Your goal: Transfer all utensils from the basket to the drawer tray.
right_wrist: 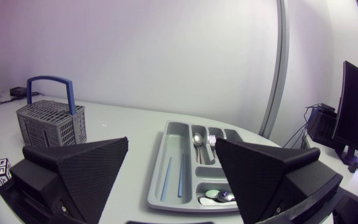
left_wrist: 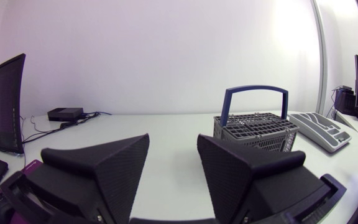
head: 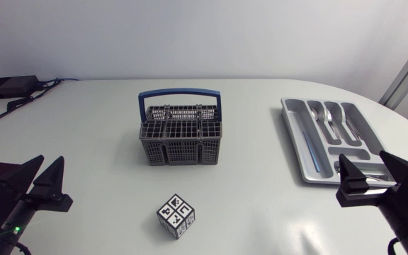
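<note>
Plainly, both arms are raised at the near edge of the table (head: 98, 142). Seen from above, the left gripper (head: 48, 163) is at about 8 o'clock from the table's middle and the right gripper (head: 363, 157) at about 4 o'clock. The left has its wedge fingers about half open and the right has its spread wide, both released, with nothing between them. The grey basket (head: 183, 138) with its blue handle upright stands near the middle, a little toward 12 o'clock, well apart from both grippers. Its top is a fine grid, and what lies beneath cannot be made out. At 3 o'clock from the basket lies the grey drawer tray (head: 294, 134), its long side running from 12 to 6 o'clock. Spoons (head: 316, 113) and a fork (head: 331, 117) rest in its far compartments, a thin blue stick (head: 312, 152) lies in the long compartment on the basket side, and another spoon (right_wrist: 216, 196) lies in the near compartment, just ahead of the right gripper. A marker cube (head: 176, 215) stands at 6 o'clock from the basket, between the two arms. A black box (head: 7, 86) sits at the far corner, about 10 o'clock.
</note>
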You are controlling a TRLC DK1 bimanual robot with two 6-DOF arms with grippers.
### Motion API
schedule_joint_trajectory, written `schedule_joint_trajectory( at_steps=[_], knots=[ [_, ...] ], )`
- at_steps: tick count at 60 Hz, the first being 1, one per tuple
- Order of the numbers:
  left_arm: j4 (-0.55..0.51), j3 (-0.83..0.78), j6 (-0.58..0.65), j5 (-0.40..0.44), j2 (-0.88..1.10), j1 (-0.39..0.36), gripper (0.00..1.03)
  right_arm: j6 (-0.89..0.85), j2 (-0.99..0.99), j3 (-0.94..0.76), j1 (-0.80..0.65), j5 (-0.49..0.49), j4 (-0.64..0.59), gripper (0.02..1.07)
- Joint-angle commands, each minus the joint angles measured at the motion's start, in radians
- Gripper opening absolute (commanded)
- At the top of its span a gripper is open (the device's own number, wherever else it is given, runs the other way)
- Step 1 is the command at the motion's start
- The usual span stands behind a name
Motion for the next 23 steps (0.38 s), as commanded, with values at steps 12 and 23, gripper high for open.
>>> schedule_joint_trajectory(
  at_steps=[12, 23],
  knots=[
    [0.001, -0.044, -0.024, -0.009, -0.012, 0.007, 0.55, 0.104, -0.081, -0.076, 0.014, -0.011, 0.034, 1.03],
    [0.001, -0.044, -0.024, -0.009, -0.012, 0.007, 0.56, 0.104, -0.081, -0.076, 0.014, -0.011, 0.034, 1.03]
  ],
)
